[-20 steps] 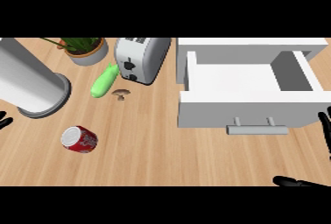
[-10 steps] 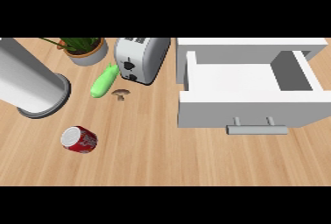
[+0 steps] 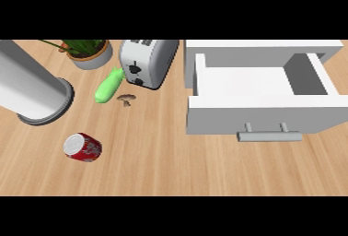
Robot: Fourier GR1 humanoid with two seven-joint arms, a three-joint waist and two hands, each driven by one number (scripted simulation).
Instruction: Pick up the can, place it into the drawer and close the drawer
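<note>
1. While neither hand shows anywhere in the head view, nothing can be said of how open they are or whether they hold anything; the can has no hand on it.
2. Standing upright at the lower left of the frame, the red can rests on the wooden counter, its pale end facing up.
3. It is probably light and stiff, with a smooth, rather slippery wall, and standing upright it would likely slide or tip if nudged from the side.
4. A sensible hold would be across the red wall at mid-length, fingers on one side and thumb on the other.
5. At the right of the frame the white drawer stands open, well apart from the can, its handle facing the lower edge.
</note>
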